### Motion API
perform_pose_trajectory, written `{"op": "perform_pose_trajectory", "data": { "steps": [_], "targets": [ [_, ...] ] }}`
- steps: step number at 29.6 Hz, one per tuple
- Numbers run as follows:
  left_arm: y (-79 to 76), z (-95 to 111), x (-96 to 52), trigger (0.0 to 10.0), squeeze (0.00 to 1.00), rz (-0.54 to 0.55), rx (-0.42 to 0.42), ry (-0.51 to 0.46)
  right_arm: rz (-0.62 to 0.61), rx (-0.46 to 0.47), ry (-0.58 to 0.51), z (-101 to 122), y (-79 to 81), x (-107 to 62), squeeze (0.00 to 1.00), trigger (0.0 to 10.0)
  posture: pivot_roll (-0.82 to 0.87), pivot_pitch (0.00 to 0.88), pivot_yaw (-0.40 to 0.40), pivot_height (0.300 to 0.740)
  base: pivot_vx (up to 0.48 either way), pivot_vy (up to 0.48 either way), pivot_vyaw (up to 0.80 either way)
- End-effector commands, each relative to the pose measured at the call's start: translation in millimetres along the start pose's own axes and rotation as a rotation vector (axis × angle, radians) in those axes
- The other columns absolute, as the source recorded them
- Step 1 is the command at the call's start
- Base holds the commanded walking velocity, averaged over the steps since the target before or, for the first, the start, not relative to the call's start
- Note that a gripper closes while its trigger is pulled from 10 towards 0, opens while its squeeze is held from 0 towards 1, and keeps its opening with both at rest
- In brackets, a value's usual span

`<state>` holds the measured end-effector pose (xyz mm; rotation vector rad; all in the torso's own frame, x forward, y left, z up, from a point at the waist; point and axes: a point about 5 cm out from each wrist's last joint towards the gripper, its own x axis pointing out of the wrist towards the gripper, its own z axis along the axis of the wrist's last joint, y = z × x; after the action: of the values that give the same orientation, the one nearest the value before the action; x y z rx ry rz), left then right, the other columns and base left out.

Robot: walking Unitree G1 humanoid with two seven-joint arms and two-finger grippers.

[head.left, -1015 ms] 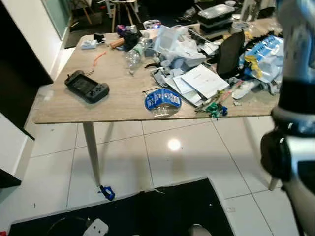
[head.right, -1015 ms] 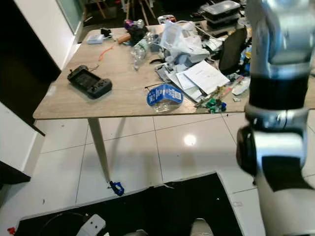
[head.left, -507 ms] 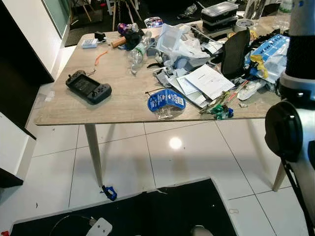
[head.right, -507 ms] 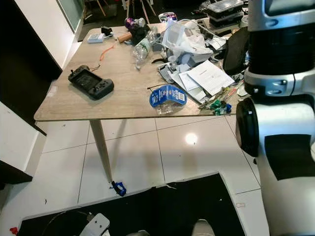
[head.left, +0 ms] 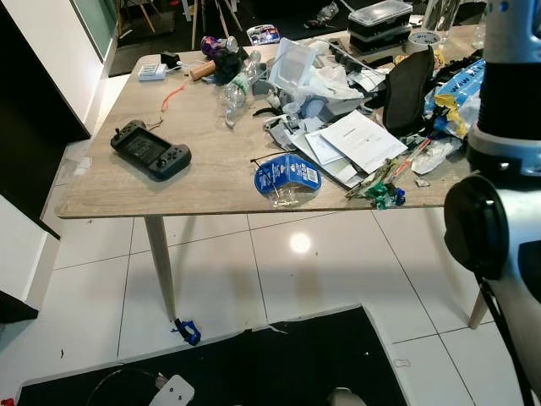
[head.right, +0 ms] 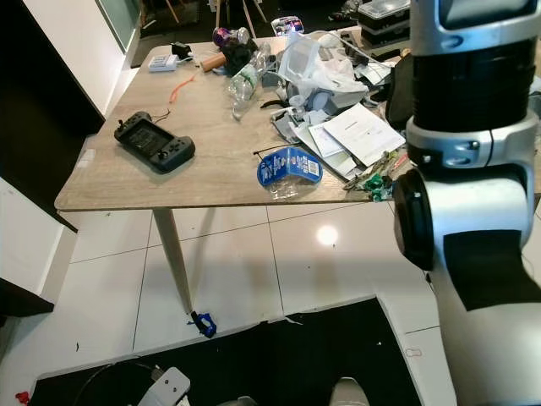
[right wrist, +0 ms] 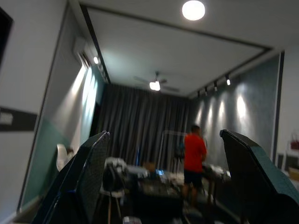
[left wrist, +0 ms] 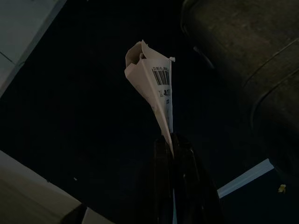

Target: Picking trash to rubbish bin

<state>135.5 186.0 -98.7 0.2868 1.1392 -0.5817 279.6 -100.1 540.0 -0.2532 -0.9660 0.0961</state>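
Observation:
In the left wrist view my left gripper [left wrist: 172, 140] is shut on a folded white paper scrap [left wrist: 152, 81] with a barcode, held over a dark area. My right arm [head.right: 473, 169] stands raised at the table's right end. Its gripper [right wrist: 166, 135] is open with nothing between the fingers [right wrist: 88, 177] and points out into the room. On the wooden table [head.left: 110, 190] lie a crushed bottle with a blue label [head.left: 286, 178] near the front edge, a clear bottle [head.left: 232, 93], crumpled plastic bags [head.left: 308, 72], papers [head.left: 359, 139] and a blue and yellow packet [head.left: 461, 85].
A black game console [head.left: 150, 150] lies on the table's left part. Below, a table leg [head.left: 159, 262], a blue clip [head.left: 186, 331] and a black mat [head.left: 279, 355] are on the white tiled floor. Far off, a person in a red shirt [right wrist: 193, 154] stands by another table.
The camera has shifted a little, so the table sits slightly differently in view. My right arm has risen a little at the right edge of the picture and now stands upright.

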Motion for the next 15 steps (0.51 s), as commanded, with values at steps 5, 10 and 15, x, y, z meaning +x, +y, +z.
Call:
{"op": "perform_pose_trajectory", "data": {
  "steps": [5, 10, 15],
  "targets": [
    [-26.5, -3.5, 7.1, 10.0, 0.0, -0.105, -0.004, -0.005, 0.064, 0.092, -0.045, 14.6, 14.1, -8.6, 0.0, 10.0, -0.09, 0.119, 0.118, 0.74, 0.0, 0.0, 0.0],
    [-27.8, -5.5, 7.0, 10.0, 0.0, -0.116, 0.008, 0.004, 0.035, 0.09, -0.028, 5.1, 1.4, -7.2, 0.0, 10.0, -0.1, 0.123, 0.118, 0.74, 0.0, 0.0, 0.0],
    [-26.9, -5.8, 6.6, 10.0, 0.0, -0.113, 0.005, 0.002, 0.051, 0.109, -0.047, 7.3, 1.1, -14.6, 0.0, 10.0, -0.1, 0.123, 0.118, 0.74, 0.0, 0.0, 0.0]
  ]
}}
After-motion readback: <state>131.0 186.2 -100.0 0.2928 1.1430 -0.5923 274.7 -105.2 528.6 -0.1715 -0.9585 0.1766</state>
